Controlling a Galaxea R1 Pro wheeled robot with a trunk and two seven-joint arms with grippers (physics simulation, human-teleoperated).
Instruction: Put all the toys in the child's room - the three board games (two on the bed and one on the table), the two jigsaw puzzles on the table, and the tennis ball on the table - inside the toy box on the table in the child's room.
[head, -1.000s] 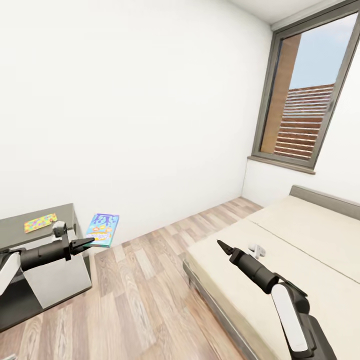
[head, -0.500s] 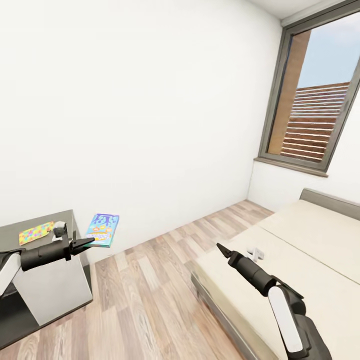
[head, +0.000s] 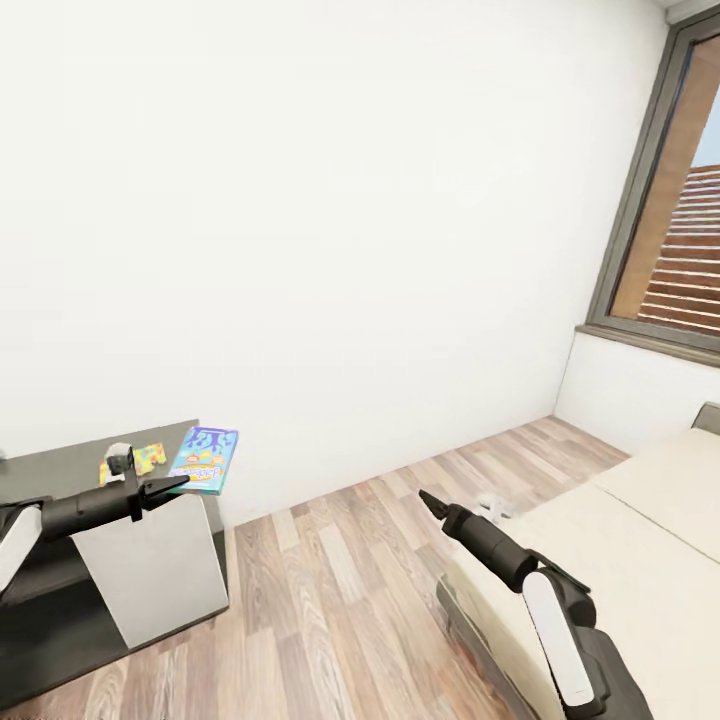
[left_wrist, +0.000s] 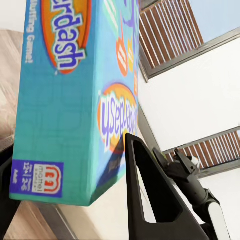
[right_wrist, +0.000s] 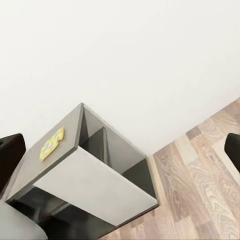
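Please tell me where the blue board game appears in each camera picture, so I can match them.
Head view: blue board game at lower left, held by the left claw.
Left wrist view: close up, upper left.
Right wrist view: not visible.
Shared landmark: the window.

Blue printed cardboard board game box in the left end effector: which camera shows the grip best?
The left wrist view: the blue printed cardboard board game box is close up, with a black finger against its edge. The head view shows the box small, held out beyond the left end effector.
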